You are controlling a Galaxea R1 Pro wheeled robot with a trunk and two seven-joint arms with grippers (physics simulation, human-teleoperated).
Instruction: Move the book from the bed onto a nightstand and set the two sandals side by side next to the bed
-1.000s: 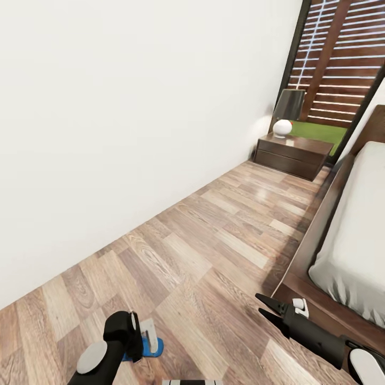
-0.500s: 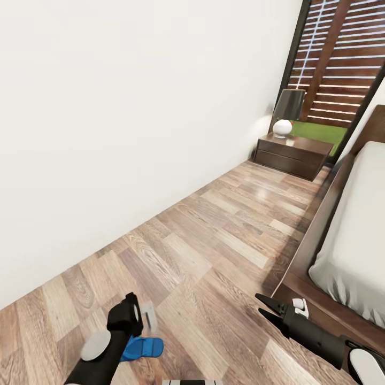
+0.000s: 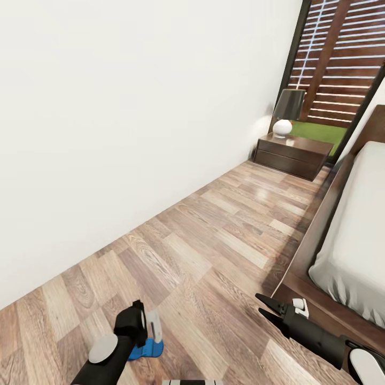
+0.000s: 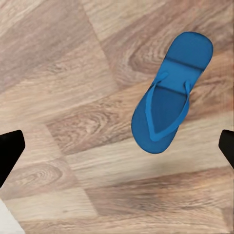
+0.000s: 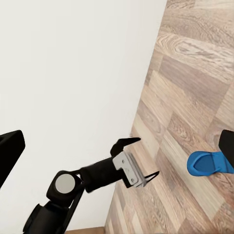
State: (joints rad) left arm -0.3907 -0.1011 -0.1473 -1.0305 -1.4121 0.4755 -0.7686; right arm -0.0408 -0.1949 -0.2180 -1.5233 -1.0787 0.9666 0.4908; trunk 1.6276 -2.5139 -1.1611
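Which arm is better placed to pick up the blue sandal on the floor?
Left: its claw hangs open directly above the sandal. The right claw is off beside the bed.

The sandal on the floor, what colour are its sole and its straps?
The sandal is bright blue all over, straps included; the left wrist view shows it best.

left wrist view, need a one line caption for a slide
Open left gripper hovering over a blue sandal lying flat on the wood-plank floor.

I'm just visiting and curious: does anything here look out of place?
One blue sandal lies alone on the wood floor, out from the bed, with no partner beside it. The left gripper hovers open above it.
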